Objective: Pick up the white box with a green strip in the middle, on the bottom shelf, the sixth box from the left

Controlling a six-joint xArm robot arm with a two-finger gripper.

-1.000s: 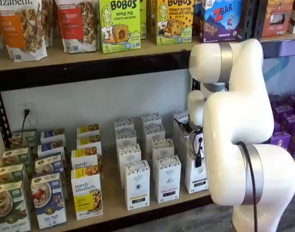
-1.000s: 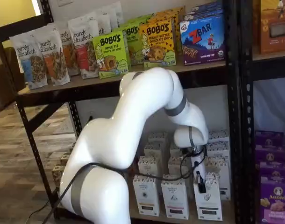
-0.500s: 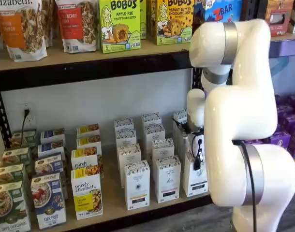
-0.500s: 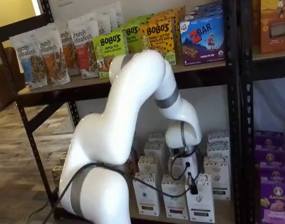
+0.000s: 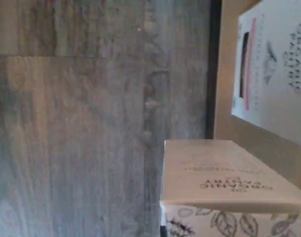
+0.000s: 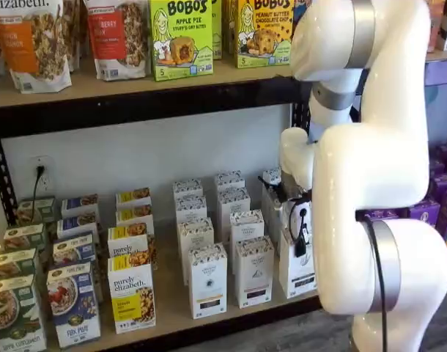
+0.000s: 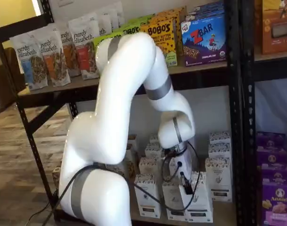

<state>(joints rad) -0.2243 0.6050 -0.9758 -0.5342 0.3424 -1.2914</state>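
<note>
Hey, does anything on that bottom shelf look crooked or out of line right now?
Yes: the white box in the claw leans out of line with the upright front-row cartons on the bottom shelf. In the wrist view it juts past the shelf's front edge. Nothing looks spilled or damaged.

The arm (image 6: pixel 370 183) leaves the hand (image 7: pixel 185 181) and its grip in view.
</note>
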